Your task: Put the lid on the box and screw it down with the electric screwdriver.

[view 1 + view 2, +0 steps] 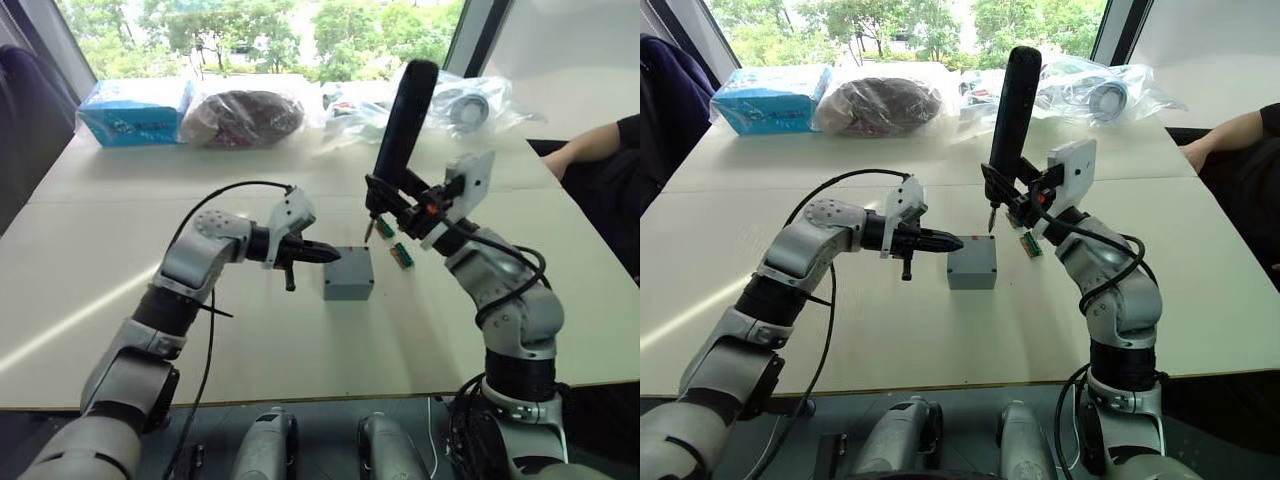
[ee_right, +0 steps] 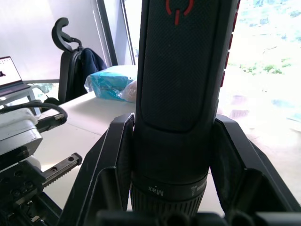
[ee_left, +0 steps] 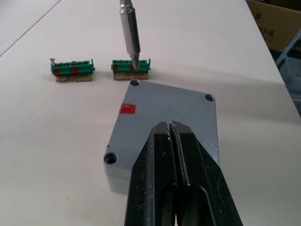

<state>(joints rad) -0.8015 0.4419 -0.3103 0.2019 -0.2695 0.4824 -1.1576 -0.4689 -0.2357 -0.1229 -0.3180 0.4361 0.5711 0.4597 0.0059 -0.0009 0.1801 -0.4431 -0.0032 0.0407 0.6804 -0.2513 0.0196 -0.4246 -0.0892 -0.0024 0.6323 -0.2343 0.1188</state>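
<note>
Up close, the left gripper (image 3: 171, 141) had its two black fingers pressed together with nothing between them, their tips held just above the grey lid (image 3: 164, 117). That lid sat squarely on the box (image 1: 348, 281), near the middle of the pale table (image 1: 120, 290), with screw holes showing at its corners and a small red mark on its surface. The right gripper (image 2: 171, 179) was clamped around the lower body of the electric screwdriver (image 1: 400, 125), one finger on each side of the thick black barrel. It held the tool nearly upright, leaning slightly away from the robot, with the thin metal bit (image 3: 129, 30) pointing down just past the far edge of the lid. The bit tip was in the air by the lid's far right corner, clear of two small green terminal strips (image 3: 130, 68) lying on the table just beyond the box. The second strip (image 3: 72, 70) lay beside the first. Farther back on the table were a blue tissue pack (image 1: 135, 110), a dark bundle in a clear bag (image 1: 245, 117) and more clear bags holding parts (image 1: 470, 105). At the right edge of the table, a person's forearm (image 1: 590, 145) rested near the corner.
</note>
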